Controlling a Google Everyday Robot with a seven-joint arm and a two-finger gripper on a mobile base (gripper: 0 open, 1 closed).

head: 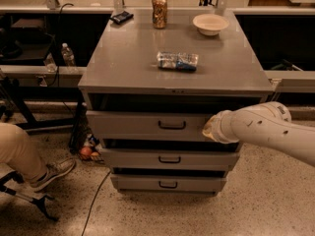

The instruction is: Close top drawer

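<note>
Camera view: looks down on a grey metal cabinet (128, 58) with three drawers; the arm (268, 131) enters from the right.
Top drawer (130, 125): highest of the three. Its front panel stands proud of the frame, with a dark gap above it and a black loop handle (172, 125) at its centre.
Gripper (208, 128): at the right end of that front panel, against it or just short of it. It is shut; whether it holds anything cannot be told.
Progress: judged partway. The drawer is not yet flush, so the push inward remains.
Materials: matt sheet metal with flat faces and square edges. The arm has a smooth, rounded white shell.
On top: tan can (159, 12), pale shallow bowl (210, 23), crinkled plastic bottle (177, 61) lying on its side.
Floor (256, 205): speckled, polished.
</note>
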